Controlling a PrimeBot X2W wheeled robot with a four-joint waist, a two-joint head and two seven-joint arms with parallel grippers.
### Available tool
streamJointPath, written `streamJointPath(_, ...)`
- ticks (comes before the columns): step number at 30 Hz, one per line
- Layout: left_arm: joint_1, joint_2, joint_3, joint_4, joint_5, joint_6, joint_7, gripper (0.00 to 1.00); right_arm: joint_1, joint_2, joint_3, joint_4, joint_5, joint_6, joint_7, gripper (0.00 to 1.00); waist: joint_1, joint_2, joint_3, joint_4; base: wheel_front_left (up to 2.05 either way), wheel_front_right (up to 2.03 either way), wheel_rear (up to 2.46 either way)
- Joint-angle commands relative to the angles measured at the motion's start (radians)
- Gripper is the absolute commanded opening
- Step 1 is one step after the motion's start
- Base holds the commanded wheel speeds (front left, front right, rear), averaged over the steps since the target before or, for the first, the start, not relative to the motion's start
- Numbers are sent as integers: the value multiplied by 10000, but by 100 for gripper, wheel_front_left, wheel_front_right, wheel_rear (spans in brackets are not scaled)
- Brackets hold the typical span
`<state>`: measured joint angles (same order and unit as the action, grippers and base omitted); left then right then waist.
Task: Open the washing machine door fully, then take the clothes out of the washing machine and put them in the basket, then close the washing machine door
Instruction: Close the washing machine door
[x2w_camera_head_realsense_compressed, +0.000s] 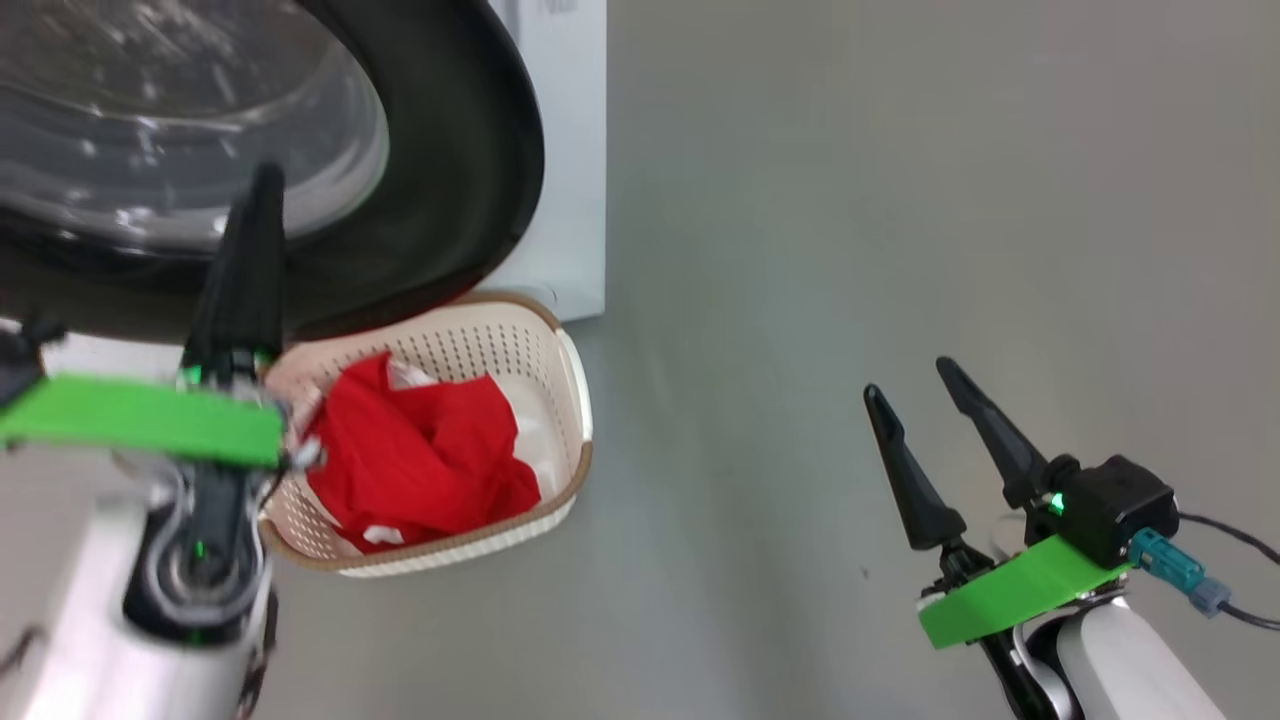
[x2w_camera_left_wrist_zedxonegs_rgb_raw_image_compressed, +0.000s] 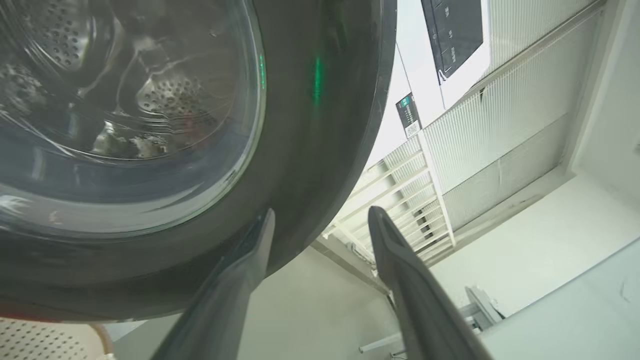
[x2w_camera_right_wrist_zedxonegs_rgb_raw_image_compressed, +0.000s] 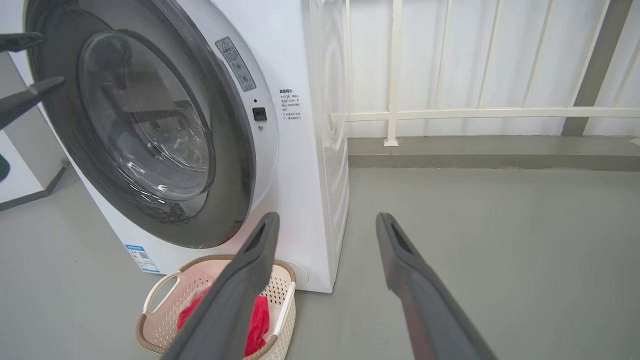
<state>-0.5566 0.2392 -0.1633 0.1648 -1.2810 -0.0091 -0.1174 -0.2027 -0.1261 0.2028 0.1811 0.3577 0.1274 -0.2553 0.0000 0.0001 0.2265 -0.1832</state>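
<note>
Grey floor (x2w_camera_head_realsense_compressed: 800, 300) surrounds you: your left end effector (x2w_camera_left_wrist_zedxonegs_rgb_raw_image_compressed: 322, 212) reaches up by the washing machine door (x2w_camera_left_wrist_zedxonegs_rgb_raw_image_compressed: 320, 150), spread and empty; your right end effector (x2w_camera_head_realsense_compressed: 909, 380) hangs spread too; clothes (x2w_camera_head_realsense_compressed: 420, 460) lie in the basket (x2w_camera_head_realsense_compressed: 560, 350).

Red clothes (x2w_camera_head_realsense_compressed: 420, 460) in cream basket (x2w_camera_head_realsense_compressed: 583, 440) (brown-rimmed) beneath black-rimmed washing machine door (x2w_camera_head_realsense_compressed: 450, 150)

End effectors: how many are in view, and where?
2. The left end effector is at the black rim of the washing machine door; the right end effector hangs over the grey floor.
</note>
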Motion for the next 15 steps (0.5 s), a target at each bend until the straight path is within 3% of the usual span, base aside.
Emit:
streamJointPath(1,363,563,211,-415,453,20,-221,100,90,-42,138,-192,-58,33,-65,100,0,-1,-617,187,0,0,0)
streamJointPath(8,2257,1473,-296,-850,2787,346,-1125,100,366,-23,209,-56,-98,33,-65,100,0,-1,-1343,213,0,0,0)
streamJointPath(15,3797,1512,-304,-925,5054,714,-1430,100,787,-64,161,24,-165,33,-65,100,0,-1,-1995,221,0,0,0)
